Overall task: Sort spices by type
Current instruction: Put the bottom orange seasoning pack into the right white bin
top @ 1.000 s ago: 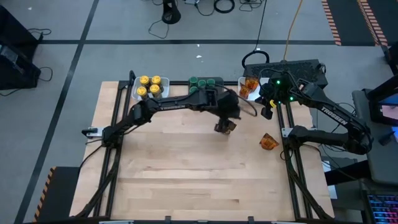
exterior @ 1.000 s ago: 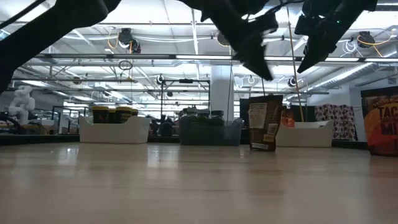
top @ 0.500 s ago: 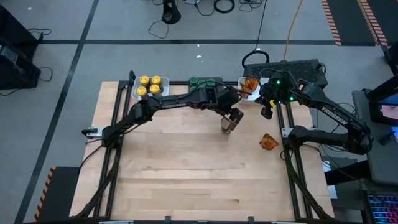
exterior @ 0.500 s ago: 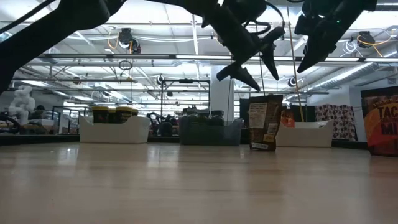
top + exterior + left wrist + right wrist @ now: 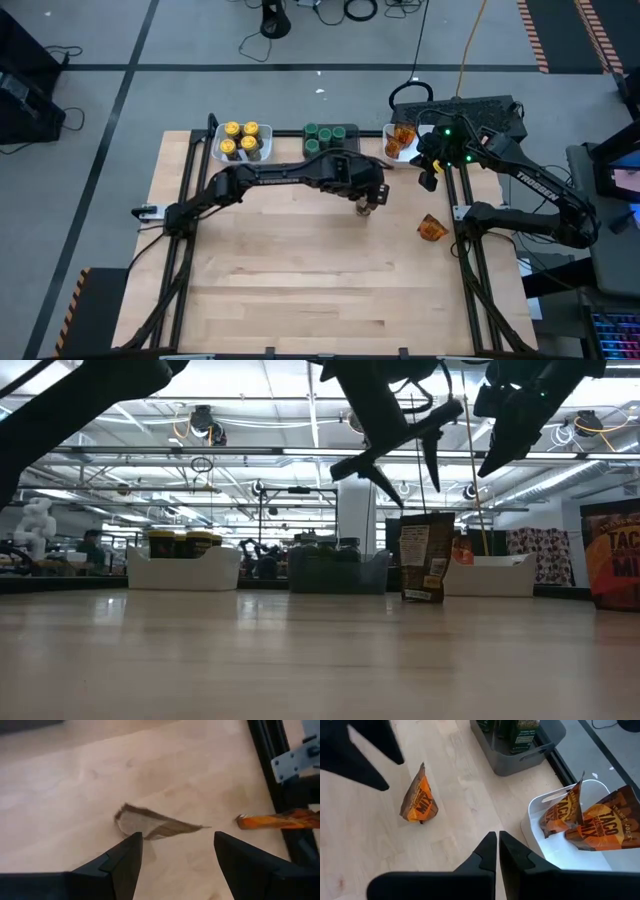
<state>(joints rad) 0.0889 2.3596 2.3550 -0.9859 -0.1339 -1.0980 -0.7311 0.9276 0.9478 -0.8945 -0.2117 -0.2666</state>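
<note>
My left gripper (image 5: 366, 200) (image 5: 177, 837) hangs open above an orange-brown packet (image 5: 365, 211) (image 5: 150, 822) that stands upright on its lower edge on the table (image 5: 425, 555). In the low view its fingertips are clear of the packet's top. A second packet (image 5: 432, 227) (image 5: 280, 820) lies near the table's right edge. My right gripper (image 5: 428, 182) (image 5: 498, 837) is shut and empty, raised beside the white bin (image 5: 535, 827) that holds more packets. Yellow-lidded jars (image 5: 243, 138) and green-lidded jars (image 5: 325, 134) sit in their bins at the far edge.
Three bins stand in a row along the far edge: a white one (image 5: 218, 152) on the left, a dark grey one (image 5: 520, 762) in the middle, a white one on the right. The near half of the wooden table (image 5: 300, 290) is bare.
My left gripper has turned about its wrist above the standing packet, so its two fingers now show spread apart in the low view. The left forearm has swung slightly toward the near edge. The packet has stayed where it was.
</note>
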